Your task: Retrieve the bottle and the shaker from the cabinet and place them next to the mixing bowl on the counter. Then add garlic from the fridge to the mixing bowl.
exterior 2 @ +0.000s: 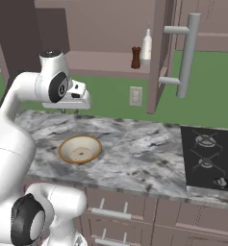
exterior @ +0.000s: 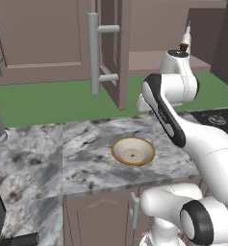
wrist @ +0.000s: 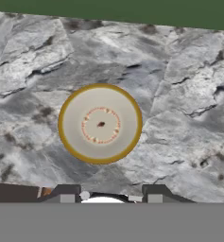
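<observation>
Two base views flanking the arm, sharing the mixing bowl; hand view straight down over it.

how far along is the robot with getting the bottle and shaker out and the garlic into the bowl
Nothing looks done yet. The bottle and shaker stand on the open cabinet's shelf, and the mixing bowl sits empty on the counter. The gripper hangs above the bowl, fingers open and empty. Both fetches and the garlic remain.

A mixing bowl sits on the tabletop. Behind and above it, a bottle stands beside a shaker (in the open cabinet). A stove lies right.
</observation>
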Robot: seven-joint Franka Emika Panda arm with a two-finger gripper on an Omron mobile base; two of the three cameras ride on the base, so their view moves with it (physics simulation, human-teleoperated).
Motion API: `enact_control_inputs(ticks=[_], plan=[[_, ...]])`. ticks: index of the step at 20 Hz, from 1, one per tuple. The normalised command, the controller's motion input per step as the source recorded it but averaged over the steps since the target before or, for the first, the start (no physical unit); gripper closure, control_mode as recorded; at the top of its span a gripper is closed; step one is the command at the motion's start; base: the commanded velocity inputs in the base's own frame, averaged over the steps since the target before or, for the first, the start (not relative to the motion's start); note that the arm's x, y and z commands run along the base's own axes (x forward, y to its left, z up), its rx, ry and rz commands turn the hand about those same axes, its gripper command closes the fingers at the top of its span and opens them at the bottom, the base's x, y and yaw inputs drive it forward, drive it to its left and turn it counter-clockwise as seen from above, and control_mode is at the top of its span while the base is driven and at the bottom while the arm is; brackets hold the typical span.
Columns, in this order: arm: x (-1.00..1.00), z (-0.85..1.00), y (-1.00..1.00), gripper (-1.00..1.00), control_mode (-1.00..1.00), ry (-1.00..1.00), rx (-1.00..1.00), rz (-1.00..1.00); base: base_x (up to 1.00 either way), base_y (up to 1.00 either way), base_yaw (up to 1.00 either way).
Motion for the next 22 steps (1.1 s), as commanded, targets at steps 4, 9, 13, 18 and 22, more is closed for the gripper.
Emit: enact_control_inputs(ticks=[4,9,13,18,22], plan=[[-0.23,-0.01,-0.03,-1.00,-1.00,0.00,0.00,0.00,0.00,0.00,0.00],[-0.46,-0.01,-0.27,-1.00,-1.00,-0.02,0.00,-0.04,0.00,0.00,0.00],[-0.36,0.13,-0.45,-1.00,-1.00,-0.22,0.03,-0.17,0.00,0.00,0.00],[-0.06,0.30,-0.17,-1.00,-1.00,-0.32,0.06,-0.27,0.00,0.00,0.00],[0.00,0.53,-0.01,-1.00,-1.00,-0.30,0.10,-0.33,0.00,0.00,0.00]])
